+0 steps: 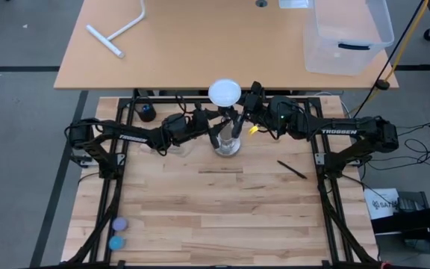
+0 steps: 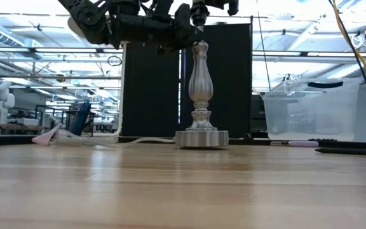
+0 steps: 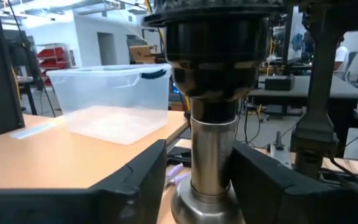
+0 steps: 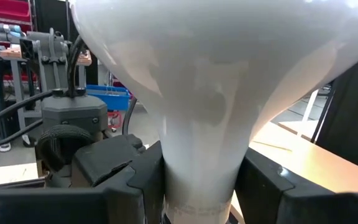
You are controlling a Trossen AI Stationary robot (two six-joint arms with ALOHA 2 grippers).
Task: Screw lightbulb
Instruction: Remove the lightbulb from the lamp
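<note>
On the pale wooden desk [image 1: 200, 202], with a workshop hall seen behind, the lightbulb [image 1: 224, 93] is held upright over the metal lamp post [image 2: 200, 95], its long axis vertical and in line with the post's black socket [image 3: 211, 46]. The right gripper [image 4: 197, 180] is clamped on the bulb's neck from the right, while the left gripper [image 3: 197, 180] straddles the post below the socket, fingers apart and not seen to touch. A clear plastic bin [image 1: 347, 33], a black pen [image 1: 292, 169] and two small caps [image 1: 117, 233] lie well apart; nothing blocks the way.

A silvery metal post [image 2: 201, 95] (round base) stands upright on the wooden table [image 2: 170, 191], dark arms above.
</note>
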